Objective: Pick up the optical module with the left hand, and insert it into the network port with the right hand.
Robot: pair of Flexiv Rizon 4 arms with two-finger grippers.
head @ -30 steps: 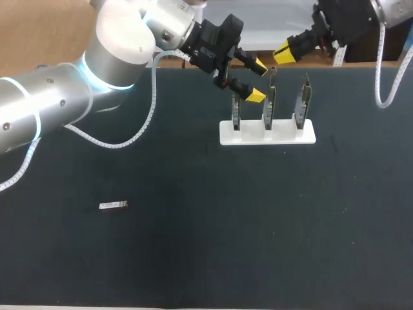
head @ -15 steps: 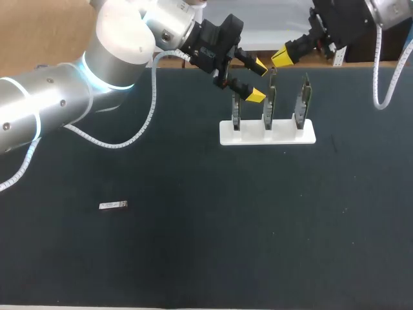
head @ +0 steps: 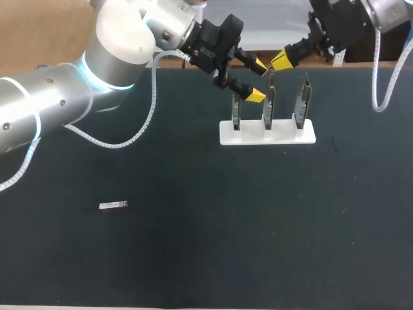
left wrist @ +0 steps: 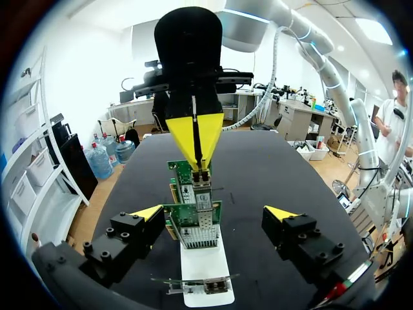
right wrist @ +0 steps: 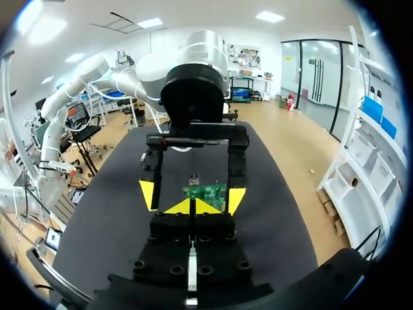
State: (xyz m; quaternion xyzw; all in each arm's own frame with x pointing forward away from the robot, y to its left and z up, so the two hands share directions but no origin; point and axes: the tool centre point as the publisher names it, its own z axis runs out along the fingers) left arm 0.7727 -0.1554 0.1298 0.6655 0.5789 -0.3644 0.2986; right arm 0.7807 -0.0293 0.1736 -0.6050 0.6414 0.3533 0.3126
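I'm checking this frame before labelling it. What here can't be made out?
- Optical module: head and right wrist views only, too small to tell its ends or upper face; the left wrist view doesn't show it.
- Cards on the rack: edge-on in the head view, ports unseen there; in the right wrist view the right gripper covers all but one card's top.
- Whether the right gripper touches the middle card: tips overlap it, contact unclear.

White stand (head: 267, 132) with three upright network cards (head: 269, 97), narrow gaps between them, left gripper (head: 257, 81) and right gripper (head: 280, 61) crowding above the stand, open table (head: 258, 226) in front of the stand, optical module (head: 113, 205) well apart from it.
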